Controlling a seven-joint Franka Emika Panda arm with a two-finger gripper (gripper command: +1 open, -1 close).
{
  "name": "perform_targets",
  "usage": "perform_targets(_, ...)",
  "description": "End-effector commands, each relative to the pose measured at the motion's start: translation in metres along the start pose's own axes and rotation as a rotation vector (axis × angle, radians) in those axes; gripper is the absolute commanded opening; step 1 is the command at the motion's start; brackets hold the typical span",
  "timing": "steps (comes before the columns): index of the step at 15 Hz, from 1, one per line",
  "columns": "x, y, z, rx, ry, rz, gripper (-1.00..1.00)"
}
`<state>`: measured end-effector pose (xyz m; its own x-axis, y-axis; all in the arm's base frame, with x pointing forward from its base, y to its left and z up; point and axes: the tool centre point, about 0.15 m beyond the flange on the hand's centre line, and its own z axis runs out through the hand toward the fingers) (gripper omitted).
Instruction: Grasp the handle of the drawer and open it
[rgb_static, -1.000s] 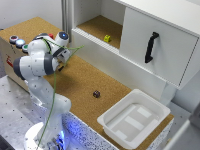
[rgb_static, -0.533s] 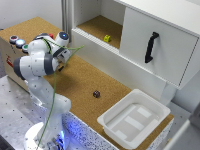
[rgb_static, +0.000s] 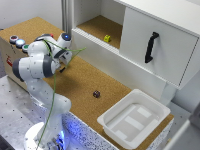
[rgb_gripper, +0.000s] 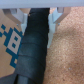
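Note:
The sliding door is a large white flat-fronted unit at the exterior view's upper right, and it looks closed. Its slim black bar handle (rgb_static: 151, 47) stands upright on the front. My gripper (rgb_static: 66, 56) holds the drawer's handle, at the exterior view's left, low over the cork tabletop and partly hidden behind my own arm. In the wrist view the gripper (rgb_gripper: 37, 17) has its two pale fingers (rgb_gripper: 20, 19) spread apart, with the drawer's black wrapped handle held between them. The handle and drawer are in the wrist view.
A white plastic tub (rgb_static: 150, 102) sits at the front right of the cork tabletop (rgb_static: 80, 80). A small dark object (rgb_static: 96, 93) lies on the cork. A yellow object (rgb_static: 106, 38) rests in the open compartment left of the sliding door. A button box (rgb_static: 17, 42) stands at the left.

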<state>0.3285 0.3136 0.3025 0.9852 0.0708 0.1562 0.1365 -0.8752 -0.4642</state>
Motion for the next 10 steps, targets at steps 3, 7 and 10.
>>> perform_targets(3,-0.001,0.062,0.007,0.045,-0.01,0.0,-1.0)
perform_targets(7,0.001,0.077,-0.001,0.025,-0.004,0.018,-1.0)
perform_targets(10,0.002,0.086,-0.006,0.015,-0.002,0.027,-1.0)
